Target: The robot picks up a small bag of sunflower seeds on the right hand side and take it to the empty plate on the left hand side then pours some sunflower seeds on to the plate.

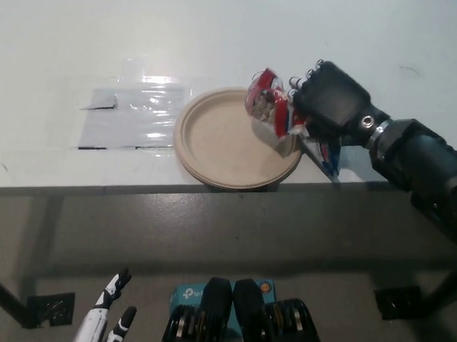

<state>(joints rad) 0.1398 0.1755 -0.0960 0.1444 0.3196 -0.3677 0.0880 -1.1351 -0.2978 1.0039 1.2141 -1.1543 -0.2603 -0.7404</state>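
**Our black hand holds the seed bag over the plate's edge**

We look steeply down on a white table (218,35). Near its front edge sits a round tan paper plate (229,145), and we see nothing lying in it; its inner surface looks bare. Our black right hand (328,107) reaches in from the right, its fingers curled closed around a small red and white bag of sunflower seeds (270,109). The bag is lifted off the table and tilted, with its free end hanging over the plate's upper right rim. We cannot tell whether the bag's mouth is open, and no seeds show on the plate. To the left of the plate, a sheet of clear glossy plastic (129,119) lies flat on the table, catching the light. Our white left hand (107,320) rests low at the bottom left, below the table, with its fingers apart and holding nothing
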